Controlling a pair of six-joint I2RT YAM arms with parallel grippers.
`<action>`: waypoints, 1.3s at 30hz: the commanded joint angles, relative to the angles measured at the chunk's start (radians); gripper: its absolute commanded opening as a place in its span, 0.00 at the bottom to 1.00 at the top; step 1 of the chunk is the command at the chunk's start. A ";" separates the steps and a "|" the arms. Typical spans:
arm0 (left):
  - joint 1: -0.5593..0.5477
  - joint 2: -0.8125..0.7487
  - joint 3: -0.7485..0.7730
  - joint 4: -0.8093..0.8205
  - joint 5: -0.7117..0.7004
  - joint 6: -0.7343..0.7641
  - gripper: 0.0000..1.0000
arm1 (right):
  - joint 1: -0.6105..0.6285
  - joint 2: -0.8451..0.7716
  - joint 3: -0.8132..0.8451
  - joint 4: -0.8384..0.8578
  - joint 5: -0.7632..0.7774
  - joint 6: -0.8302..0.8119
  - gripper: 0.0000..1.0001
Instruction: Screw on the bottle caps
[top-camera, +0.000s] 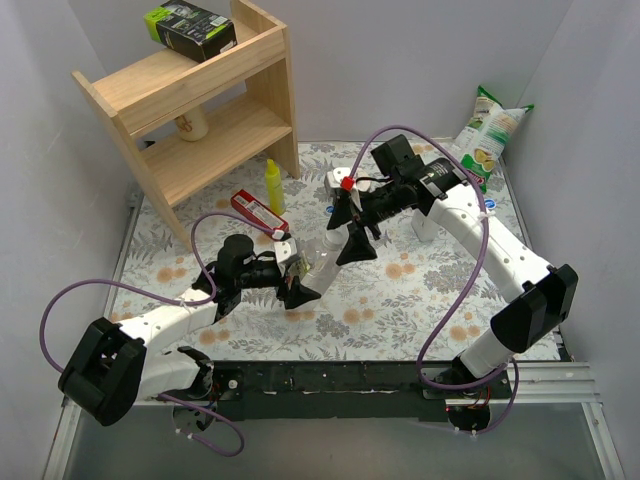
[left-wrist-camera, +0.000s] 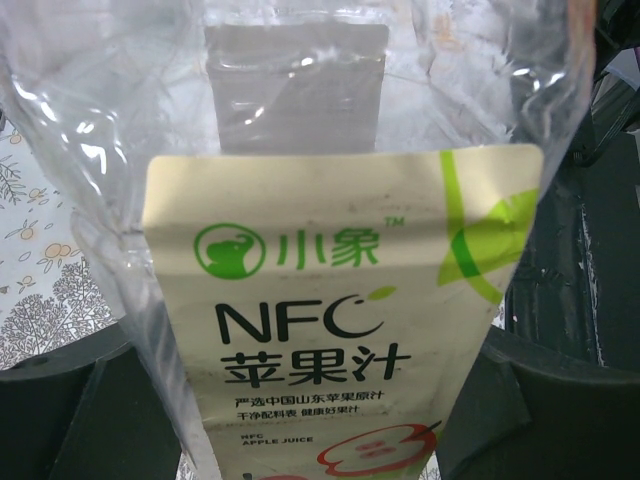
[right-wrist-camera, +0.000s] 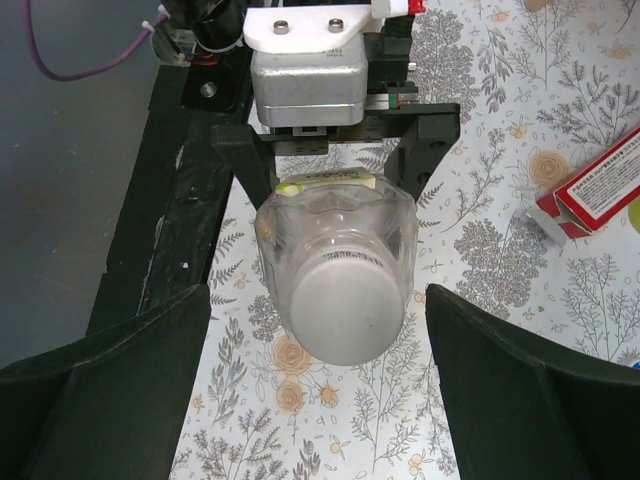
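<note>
A clear bottle (left-wrist-camera: 340, 300) with a cream apple-juice label lies on its side above the mat, and my left gripper (left-wrist-camera: 310, 410) is shut on its body. A wide white cap (right-wrist-camera: 345, 305) sits on its neck and faces the right wrist camera. My right gripper (right-wrist-camera: 318, 292) stands open, one finger on either side of the cap and neither touching it. In the top view the bottle (top-camera: 315, 258) hangs between the left gripper (top-camera: 297, 277) and the right gripper (top-camera: 347, 235) at the middle of the mat.
A wooden shelf (top-camera: 190, 110) with a green box (top-camera: 190, 28) stands at the back left. A yellow squeeze bottle (top-camera: 272, 186) and a red box (top-camera: 258, 211) lie behind the left gripper. A snack bag (top-camera: 490, 135) leans at the back right.
</note>
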 joint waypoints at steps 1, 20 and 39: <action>0.002 -0.001 0.037 0.011 0.008 -0.009 0.00 | 0.005 -0.013 0.004 -0.024 -0.055 -0.033 0.93; 0.077 0.030 0.051 0.123 -0.045 -0.213 0.00 | 0.007 -0.140 -0.188 -0.029 0.112 0.047 0.91; 0.083 0.071 0.287 -0.826 0.154 0.695 0.00 | 0.072 -0.170 -0.073 -0.215 0.211 -0.568 0.85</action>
